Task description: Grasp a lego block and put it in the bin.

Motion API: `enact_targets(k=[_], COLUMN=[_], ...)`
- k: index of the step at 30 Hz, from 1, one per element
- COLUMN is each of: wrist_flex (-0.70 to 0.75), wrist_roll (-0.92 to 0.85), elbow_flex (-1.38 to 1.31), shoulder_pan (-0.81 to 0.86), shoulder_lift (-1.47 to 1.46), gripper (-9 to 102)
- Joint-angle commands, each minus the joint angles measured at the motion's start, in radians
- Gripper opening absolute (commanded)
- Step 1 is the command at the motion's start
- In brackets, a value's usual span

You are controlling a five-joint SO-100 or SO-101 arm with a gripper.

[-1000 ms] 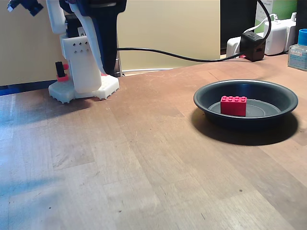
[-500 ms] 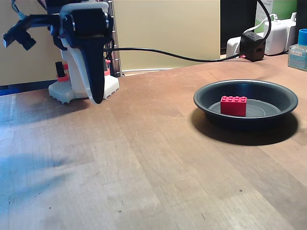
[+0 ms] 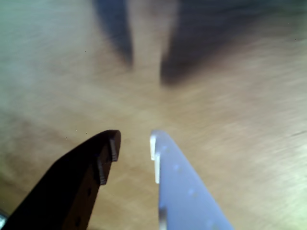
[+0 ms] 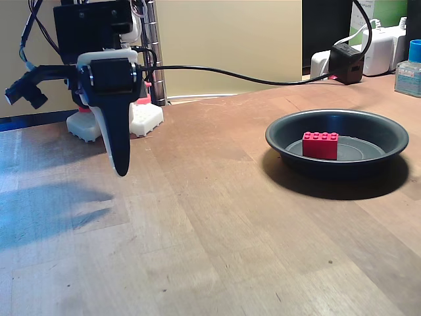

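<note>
I see the small red studded plastic lego block (image 4: 320, 145) inside the round dark metal bin (image 4: 283, 135); my dark-and-white gripper (image 3: 134, 142), fingers slightly apart and empty, hangs over open wooden table (image 4: 217, 224), well apart from the bin.

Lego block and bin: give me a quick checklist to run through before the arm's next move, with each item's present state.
1. Lego block inside the bin: ok, it rests on the pan's floor.
2. Gripper empty: ok, in the wrist view bare wood shows between the fingertips.
3. Jaws: ok, slightly apart, holding nothing.
4. Gripper clear of the bin: ok, in the fixed view it hangs well to the left of it.
5. Gripper off the table: ok, its tip hangs in the air, well apart from its shadow.
6. Black cable clear of the bin: ok, it runs behind it.
</note>
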Motion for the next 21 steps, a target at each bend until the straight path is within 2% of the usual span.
enact_targets(k=[1, 21], wrist_flex=[-0.015, -0.058], wrist_roll=[0.002, 0.067], elbow_flex=[0.041, 0.308], shoulder_pan=[-0.002, 0.009], shoulder_lift=[0.052, 0.152], gripper=[2, 2])
